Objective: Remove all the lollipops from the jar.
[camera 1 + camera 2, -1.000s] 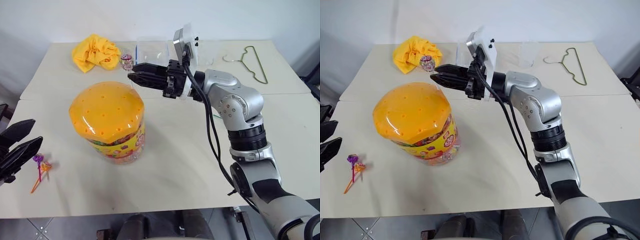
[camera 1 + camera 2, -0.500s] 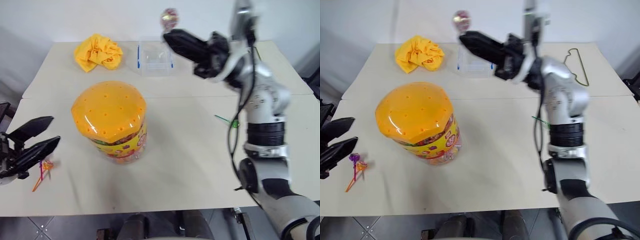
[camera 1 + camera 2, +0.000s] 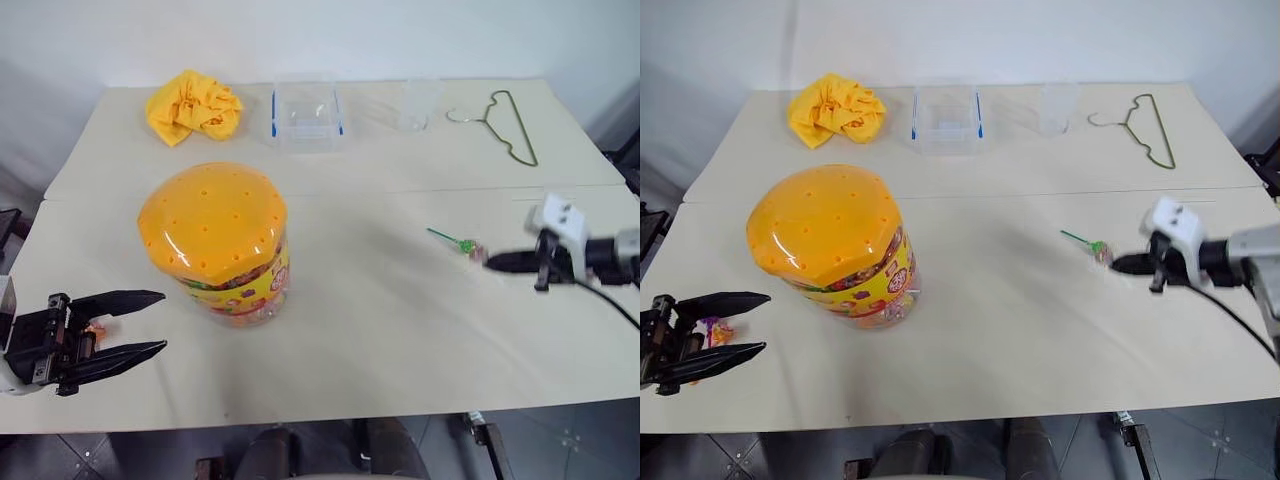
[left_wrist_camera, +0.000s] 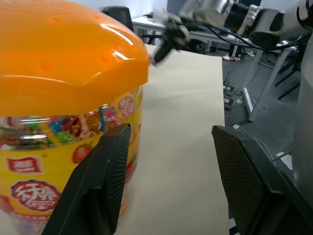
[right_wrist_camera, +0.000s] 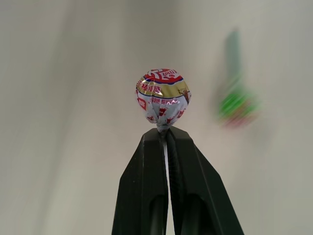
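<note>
Lollipop [image 5: 163, 95] stick lengthwise in right claw [image 5: 165, 134]

Black two-finger pincers [image 3: 140, 323] [image 3: 1118, 265]; textured pads [image 4: 244, 181]; white wrist block, black cable.

Table [image 3: 380, 330] with jar [image 3: 215, 240] (lidded)

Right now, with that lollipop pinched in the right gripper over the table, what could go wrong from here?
The right gripper pinches the white-wrapped lollipop only by its thin stick, so it could slip or swing before release. A green lollipop already lies just ahead of it; setting down here might knock that one. The open left gripper sits close beside the jar, with lollipops lying under its fingers, so a sweep could nudge the jar or scatter them.
</note>
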Available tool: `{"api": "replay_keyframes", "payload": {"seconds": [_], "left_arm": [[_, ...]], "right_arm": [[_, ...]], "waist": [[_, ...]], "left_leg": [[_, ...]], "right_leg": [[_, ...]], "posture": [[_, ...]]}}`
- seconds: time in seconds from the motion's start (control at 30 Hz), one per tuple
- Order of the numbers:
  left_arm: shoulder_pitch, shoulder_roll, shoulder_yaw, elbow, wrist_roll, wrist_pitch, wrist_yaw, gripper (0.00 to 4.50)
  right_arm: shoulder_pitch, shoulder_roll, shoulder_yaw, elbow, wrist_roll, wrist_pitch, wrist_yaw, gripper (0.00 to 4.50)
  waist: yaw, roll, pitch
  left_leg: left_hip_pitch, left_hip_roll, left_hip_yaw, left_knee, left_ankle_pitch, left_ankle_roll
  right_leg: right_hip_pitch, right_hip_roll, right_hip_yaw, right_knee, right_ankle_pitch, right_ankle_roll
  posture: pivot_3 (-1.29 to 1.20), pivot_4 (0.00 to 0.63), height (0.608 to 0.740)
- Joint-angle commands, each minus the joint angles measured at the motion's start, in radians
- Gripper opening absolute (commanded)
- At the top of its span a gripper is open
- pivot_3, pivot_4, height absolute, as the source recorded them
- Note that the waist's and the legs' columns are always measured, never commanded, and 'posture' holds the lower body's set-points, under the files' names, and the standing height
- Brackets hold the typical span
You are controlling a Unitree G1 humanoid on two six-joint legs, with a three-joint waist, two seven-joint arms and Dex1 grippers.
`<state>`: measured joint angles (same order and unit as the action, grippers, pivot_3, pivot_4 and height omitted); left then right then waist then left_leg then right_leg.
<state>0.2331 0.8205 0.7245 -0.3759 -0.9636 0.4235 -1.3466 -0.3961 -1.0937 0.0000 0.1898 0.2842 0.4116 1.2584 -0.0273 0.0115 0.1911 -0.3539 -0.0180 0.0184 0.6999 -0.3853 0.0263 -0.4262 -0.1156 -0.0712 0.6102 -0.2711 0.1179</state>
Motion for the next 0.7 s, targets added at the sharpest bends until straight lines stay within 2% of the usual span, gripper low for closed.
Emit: {"api": "replay_keyframes", "payload": {"seconds": [0.03, 0.07, 0.17, 0.4, 0.43, 0.53, 0.6, 0.7], "left_arm": [[0.023, -0.016, 0.001, 0.002, 0.016, -0.026, -0.005, 2.82], [0.026, -0.018, 0.002, 0.0, 0.017, -0.023, -0.005, 2.82], [0.018, -0.001, -0.004, 0.015, 0.053, -0.015, 0.028, 2.82], [-0.022, 0.03, -0.009, 0.058, 0.07, 0.002, 0.065, 2.82], [-0.036, 0.032, -0.008, 0.076, 0.08, 0.003, 0.087, 2.82], [-0.077, 0.019, 0.003, 0.124, 0.107, -0.03, 0.137, 2.82], [-0.094, 0.015, 0.004, 0.151, 0.182, -0.063, 0.216, 2.82], [-0.137, -0.016, 0.036, 0.226, 0.271, -0.142, 0.344, 2.82]], "right_arm": [[0.033, 0.025, -0.102, 0.036, 0.006, -0.042, -0.073, 0.02], [0.037, 0.034, -0.116, 0.042, 0.016, -0.032, -0.084, 0.02], [0.078, 0.017, -0.13, 0.065, -0.001, -0.075, -0.06, 0.73], [0.14, 0.033, -0.211, 0.026, 0.07, -0.139, 0.015, 3.16], [0.156, 0.06, -0.256, 0.006, 0.122, -0.174, 0.046, 3.6], [0.181, 0.143, -0.363, -0.037, 0.214, -0.3, 0.074, 4.49], [0.201, 0.164, -0.404, -0.08, 0.269, -0.282, 0.089, 4.49], [0.309, 0.163, -0.473, -0.286, 0.386, -0.179, 0.094, 4.49]], "waist": [[0.0, 0.0, 0.0], [0.001, 0.0, 0.0], [0.003, 0.0, 0.0], [0.013, 0.0, 0.0], [0.014, 0.0, 0.0], [0.021, 0.0, 0.0], [0.024, 0.0, 0.0], [0.033, 0.001, 0.0]], "left_leg": [[0.0, 0.0, 0.0, 0.0, 0.0, 0.0], [0.0, 0.0, 0.0, 0.0, 0.0, 0.0], [0.001, 0.0, 0.0, 0.0, 0.0, 0.0], [0.0, 0.0, 0.0, 0.001, 0.0, 0.0], [0.0, 0.0, 0.0, 0.001, 0.0, 0.0], [0.0, 0.001, -0.001, 0.0, 0.0, 0.0], [0.001, 0.0, 0.0, 0.001, 0.0, 0.0], [0.0, -0.001, -0.001, 0.0, 0.0, 0.0]], "right_leg": [[0.0, 0.0, 0.0, 0.0, 0.0, 0.0], [0.0, 0.0, 0.001, 0.0, 0.0, 0.0], [0.0, 0.0, 0.001, 0.0, 0.0, 0.0], [0.0, 0.0, 0.0, -0.001, 0.0, 0.0], [0.0, 0.0, 0.0, -0.001, 0.0, 0.0], [0.0, 0.001, 0.0, 0.0, 0.0, 0.0], [0.0, 0.002, 0.0, 0.0, 0.0, 0.0], [0.0, 0.001, 0.0, 0.001, 0.0, 0.001]], "posture": [[0.0, 0.15, 0.74], [0.0, 0.15, 0.74], [0.0, 0.15, 0.74], [0.0, 0.15, 0.74], [0.0, 0.15, 0.74], [0.0, 0.15, 0.74], [0.0, 0.15, 0.74], [0.0, 0.15, 0.74]]}}
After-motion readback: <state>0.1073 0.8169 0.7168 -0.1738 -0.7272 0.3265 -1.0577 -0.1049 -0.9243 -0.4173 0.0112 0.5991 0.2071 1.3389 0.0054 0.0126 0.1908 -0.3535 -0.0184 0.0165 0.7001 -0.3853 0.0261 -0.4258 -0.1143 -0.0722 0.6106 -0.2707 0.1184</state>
